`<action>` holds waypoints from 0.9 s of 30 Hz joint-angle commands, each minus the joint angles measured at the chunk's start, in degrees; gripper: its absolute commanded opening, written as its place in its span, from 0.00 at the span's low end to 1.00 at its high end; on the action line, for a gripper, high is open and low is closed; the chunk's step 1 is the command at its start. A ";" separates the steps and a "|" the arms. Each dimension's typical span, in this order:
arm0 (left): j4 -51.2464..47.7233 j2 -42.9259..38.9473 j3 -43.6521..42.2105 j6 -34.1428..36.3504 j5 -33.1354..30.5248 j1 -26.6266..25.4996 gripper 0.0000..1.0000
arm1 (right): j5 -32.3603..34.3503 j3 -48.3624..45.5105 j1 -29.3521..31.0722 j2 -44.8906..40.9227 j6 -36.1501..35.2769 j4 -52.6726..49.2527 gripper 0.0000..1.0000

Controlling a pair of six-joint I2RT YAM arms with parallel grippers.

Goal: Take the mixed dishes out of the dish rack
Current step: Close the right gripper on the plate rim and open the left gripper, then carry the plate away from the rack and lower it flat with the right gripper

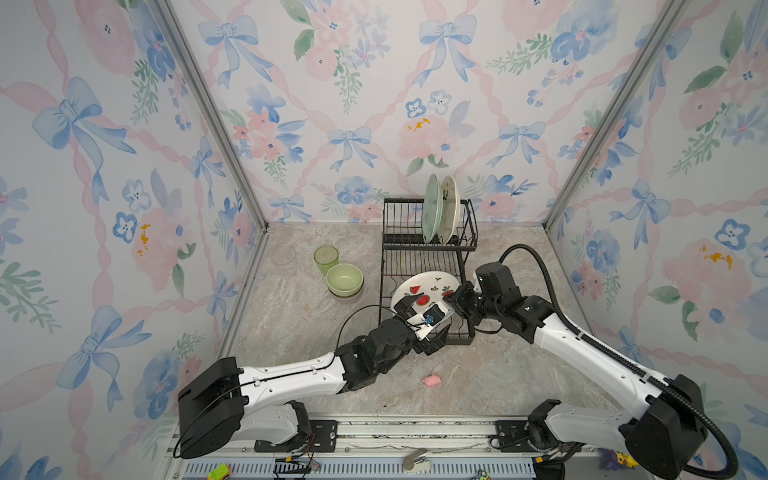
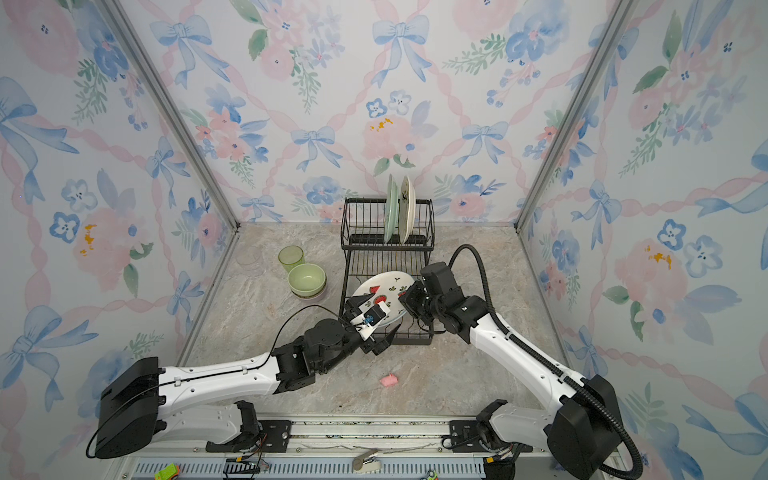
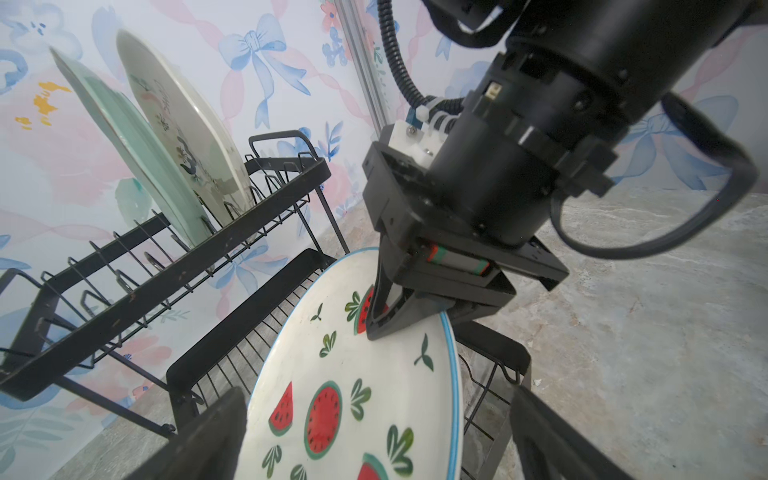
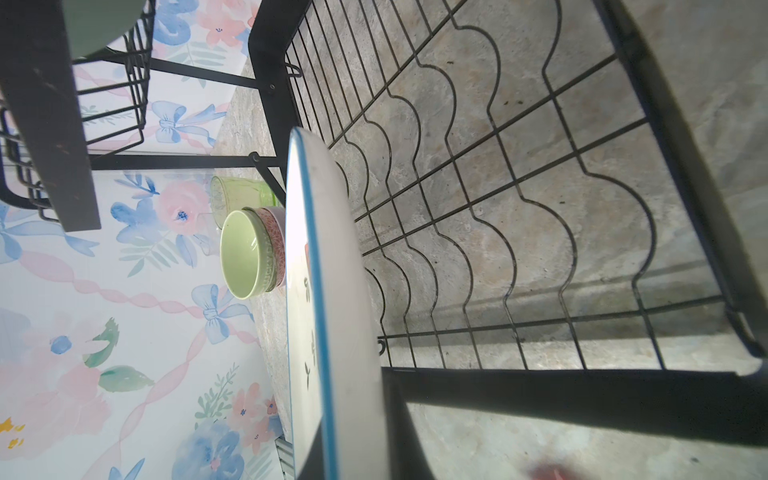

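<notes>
As the right pincer [image 3: 409, 322] pinches the watermelon plate [image 3: 353, 395], the glass [image 1: 284, 254] barely shows.

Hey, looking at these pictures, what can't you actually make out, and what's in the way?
Bowls under the pale green bowl: in both top views, it covers them; only rim slivers show.
Clear glass: in both top views, faint; contents unreadable.
Dish rack, part of the lower tier: in both top views, the watermelon plate covers it.
Pink lump: right wrist view, blurred and cut by the picture's edge.
</notes>
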 commanded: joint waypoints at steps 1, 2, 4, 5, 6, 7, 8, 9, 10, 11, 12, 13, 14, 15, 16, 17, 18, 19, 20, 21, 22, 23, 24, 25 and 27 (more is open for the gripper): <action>1.65 -1.06 -0.99 -0.93 -1.16 0.11 0.98 | -0.82 0.63 -0.73 -1.05 0.19 4.10 0.00; 1.72 -1.01 -1.02 -1.00 -1.09 0.11 0.98 | -0.72 0.63 -0.71 -1.12 0.18 3.83 0.00; 1.88 -0.95 -1.08 -1.34 -1.07 0.05 0.98 | -0.57 0.63 -0.76 -1.30 0.04 3.23 0.00; 1.92 -0.83 -1.06 -1.49 -1.11 0.11 0.98 | -0.50 0.55 -0.88 -1.37 -0.04 2.95 0.00; 2.00 -0.73 -1.07 -1.48 -0.98 0.11 0.98 | -0.52 0.48 -1.00 -1.63 -0.16 2.65 0.00; 2.01 -0.55 -1.01 -1.52 -0.91 0.10 0.98 | -0.40 0.25 -1.14 -2.01 -0.17 2.34 0.00; 2.07 -0.38 -0.99 -1.54 -0.93 0.07 0.98 | -0.11 0.04 -1.24 -2.45 -0.26 2.35 0.00; 2.14 -0.15 -0.89 -1.67 -1.05 0.11 0.98 | 0.25 -0.35 -1.37 -3.02 -0.29 2.19 0.00; 2.27 -0.03 -0.86 -1.76 -1.04 0.10 0.98 | 0.62 -0.59 -1.46 -3.78 -0.26 1.69 0.00; 2.31 0.08 -0.75 -1.76 -0.90 0.09 0.98 | 1.18 -0.86 -1.57 -4.29 -0.34 1.23 0.00; 2.42 0.17 -0.81 -1.86 -0.81 0.12 0.98 | 1.77 -1.03 -1.65 -4.90 -0.67 0.69 0.00; 2.51 0.27 -0.74 -1.95 -0.74 0.12 0.98 | 2.32 -1.20 -1.77 -5.55 -0.86 -0.24 0.00; 2.56 0.29 -0.73 -2.03 -0.51 0.13 0.98 | 2.95 -1.37 -1.85 -6.19 -1.08 -0.97 0.00; 2.68 0.31 -0.77 -2.12 -0.37 0.13 0.98 | 3.62 -1.67 -1.99 -6.82 -1.43 -1.84 0.00; 2.64 0.19 -0.77 -2.36 -0.28 0.12 0.98 | 4.27 -1.91 -2.19 -7.65 -1.64 -2.90 0.00; 2.69 0.13 -0.87 -2.48 -0.25 0.14 0.98 | 4.56 -2.13 -2.50 -8.31 -1.75 -3.78 0.00; 2.71 0.08 -1.01 -2.62 -0.19 0.09 0.98 | 4.79 -2.45 -3.02 -9.20 -1.97 -4.60 0.00; 2.80 0.00 -1.26 -2.75 -0.10 0.07 0.98 | 5.20 -2.69 -3.70 -10.36 -2.10 -5.77 0.00; 2.88 -0.04 -1.44 -2.90 -0.03 0.15 0.98 | 5.68 -3.02 -4.30 -11.28 -2.21 -6.83 0.00; 3.05 -0.14 -1.72 -3.11 -0.01 0.13 0.98 | 6.47 -3.37 -5.18 -12.80 -2.57 -8.00 0.00; 3.19 -0.27 -1.93 -3.39 -0.14 0.11 0.98 | 7.18 -3.58 -6.12 -14.35 -2.78 -9.36 0.00; 3.36 -0.46 -2.08 -3.73 -0.10 0.11 0.98 | 7.87 -3.81 -7.04 -15.72 -3.03 -10.52 0.00; 3.41 -0.61 -2.28 -4.21 0.11 0.18 0.98 | 8.41 -4.05 -8.50 -17.25 -3.93 -11.61 0.00; 3.41 -0.86 -2.52 -4.56 0.50 0.18 0.98 | 9.10 -4.11 -10.07 -18.89 -4.81 -13.05 0.00; 3.56 -1.16 -3.03 -5.59 1.22 0.18 0.98 | 10.31 -4.03 -13.61 -21.64 -6.28 -16.29 0.00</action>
